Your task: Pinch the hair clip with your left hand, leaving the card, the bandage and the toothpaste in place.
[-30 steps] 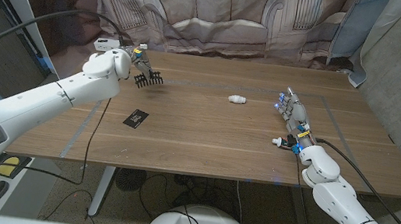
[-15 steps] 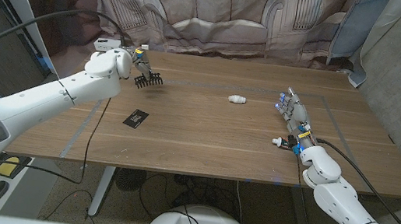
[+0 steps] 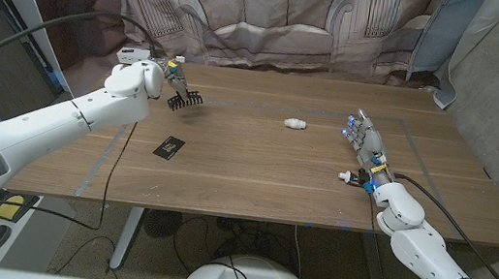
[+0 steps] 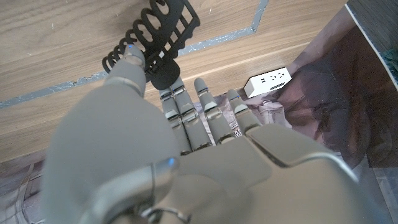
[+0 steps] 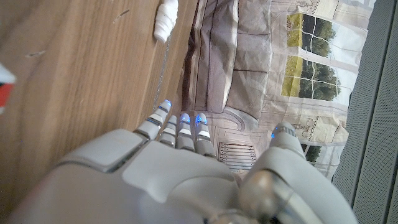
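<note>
Pinching black hair clip (image 3: 183,100) between left hand (image 3: 153,75) fingers (image 4: 135,73), clip above table (image 3: 255,170); right hand (image 3: 365,141) fingers apart, holding nothing.

The left hand's fingers (image 4: 186,112) cover part of the hair clip (image 4: 155,37). The toothpaste (image 5: 5,84), beside the right hand's fingers (image 5: 180,130), is cut off by the frame edge.

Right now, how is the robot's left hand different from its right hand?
The left hand pinches the black hair clip; the right hand holds nothing, fingers apart. The left hand hangs over the table's far left part; the right hand is at its right side. Both are pale grey.
</note>
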